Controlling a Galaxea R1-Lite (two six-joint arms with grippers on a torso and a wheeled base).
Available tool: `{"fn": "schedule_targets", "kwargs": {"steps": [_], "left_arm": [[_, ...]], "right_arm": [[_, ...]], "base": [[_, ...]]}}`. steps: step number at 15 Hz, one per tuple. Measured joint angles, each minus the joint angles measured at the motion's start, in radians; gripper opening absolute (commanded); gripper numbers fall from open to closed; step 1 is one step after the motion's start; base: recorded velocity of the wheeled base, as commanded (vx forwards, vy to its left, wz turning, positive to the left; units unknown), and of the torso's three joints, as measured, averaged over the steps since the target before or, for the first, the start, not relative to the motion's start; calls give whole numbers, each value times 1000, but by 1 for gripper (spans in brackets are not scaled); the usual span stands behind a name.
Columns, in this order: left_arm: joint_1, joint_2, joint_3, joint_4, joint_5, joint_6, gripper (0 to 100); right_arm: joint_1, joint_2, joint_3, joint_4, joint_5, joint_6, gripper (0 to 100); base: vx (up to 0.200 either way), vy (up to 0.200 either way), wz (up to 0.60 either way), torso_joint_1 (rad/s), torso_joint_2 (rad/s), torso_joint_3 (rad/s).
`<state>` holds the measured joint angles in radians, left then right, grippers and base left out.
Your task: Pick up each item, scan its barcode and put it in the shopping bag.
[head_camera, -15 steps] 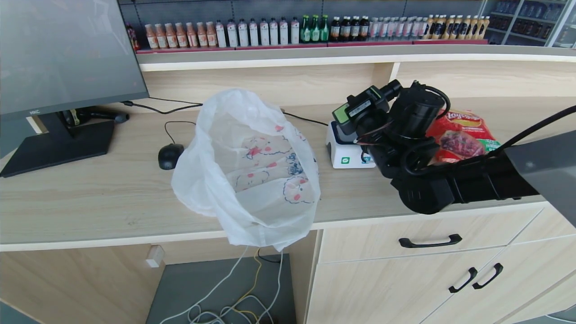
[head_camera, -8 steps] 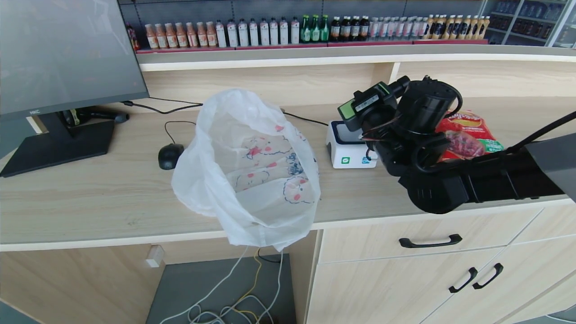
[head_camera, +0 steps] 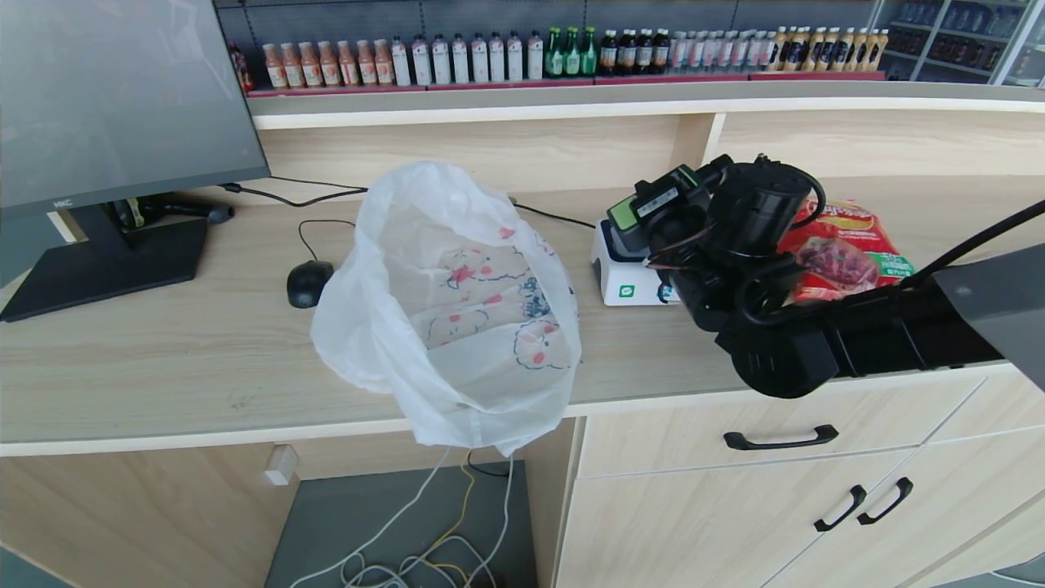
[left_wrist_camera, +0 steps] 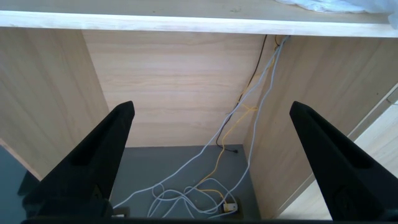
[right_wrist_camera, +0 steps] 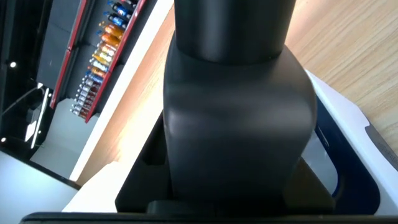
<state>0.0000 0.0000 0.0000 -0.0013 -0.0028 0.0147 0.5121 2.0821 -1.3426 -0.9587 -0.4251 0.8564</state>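
A white plastic shopping bag (head_camera: 457,302) stands open on the counter's front edge, with nothing inside. The white barcode scanner (head_camera: 629,278) sits to its right. My right wrist (head_camera: 735,220) hovers just over the scanner and hides part of a red chips bag (head_camera: 849,245) behind it. In the right wrist view, my right gripper (right_wrist_camera: 230,155) is shut on a black container (right_wrist_camera: 236,93), directly above the scanner (right_wrist_camera: 348,137). My left gripper (left_wrist_camera: 211,106) hangs open below the counter with nothing between its fingers.
A monitor (head_camera: 114,98) and a black mouse (head_camera: 309,282) stand on the counter's left. A raised ledge (head_camera: 571,106) with bottle shelves runs behind. Drawers with black handles (head_camera: 780,441) are below right. Loose cables (left_wrist_camera: 205,193) lie on the floor under the counter.
My right arm swung slightly right and up off the scanner, then came back left over it. The bag, chips and left gripper stayed still.
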Motion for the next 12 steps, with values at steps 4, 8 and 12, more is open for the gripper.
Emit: {"fn": "schedule_targets", "kwargs": {"steps": [4,8,12], "left_arm": [[0,0,0,0,0,0,100],[0,0,0,0,0,0,100],[0,0,0,0,0,0,100]], "right_arm": [[-1,19,-8,-1,1,-1,0],[-5,29,-15,-3,0,0,0],[-4,33,-15,-4,1,0,0]], "base": [[0,0,0,0,0,0],[0,0,0,0,0,0],[0,0,0,0,0,0]]}}
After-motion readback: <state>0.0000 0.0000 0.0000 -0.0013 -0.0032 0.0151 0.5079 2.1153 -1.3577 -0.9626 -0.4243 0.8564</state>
